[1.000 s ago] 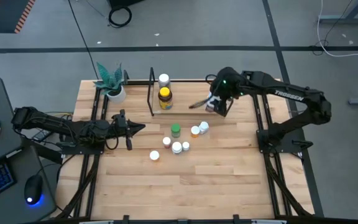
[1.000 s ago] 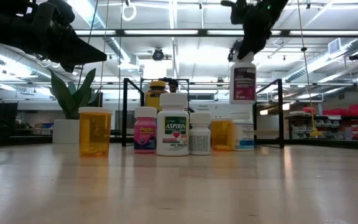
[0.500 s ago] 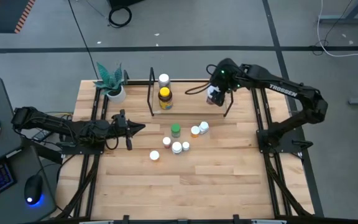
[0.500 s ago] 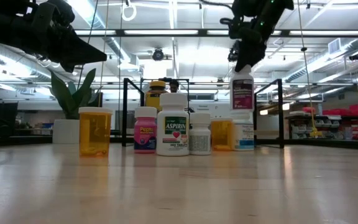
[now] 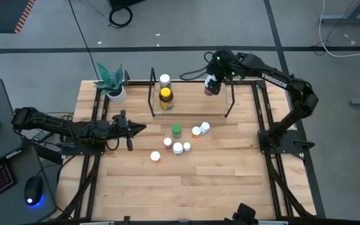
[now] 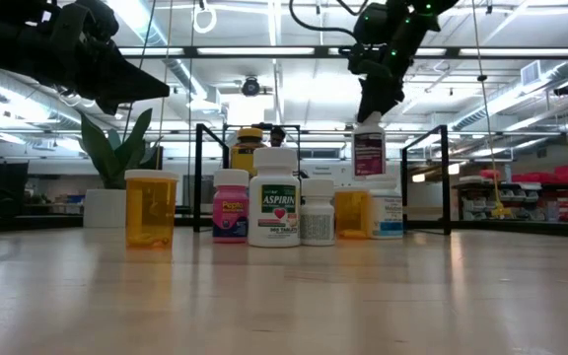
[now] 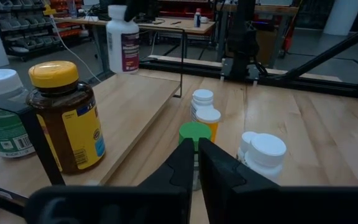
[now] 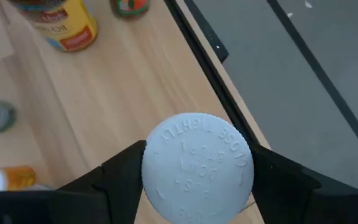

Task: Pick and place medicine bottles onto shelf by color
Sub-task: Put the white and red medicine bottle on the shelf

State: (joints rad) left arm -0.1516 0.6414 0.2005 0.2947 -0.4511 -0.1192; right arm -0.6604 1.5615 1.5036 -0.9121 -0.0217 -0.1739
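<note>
Jaws of right gripper [image 5: 212, 83] are clenching the white-capped bottle [image 5: 212, 85] by its cap, suspending it over the shelf [image 5: 195, 107] right end. Left gripper [image 5: 133, 129] jaws are resting closed above the counter [image 5: 180, 181].

Two arms, dark, almost black, built of slim jointed segments. Right arm [image 5: 280, 81]: white lettering along forearm, small green light near wrist. Thin black cable loops beside wrist. Left arm [image 5: 61, 128]: matte black, tapering to narrow pointed fingers [image 7: 219, 174]. Fingers flat, dark, plastic-looking.
</note>
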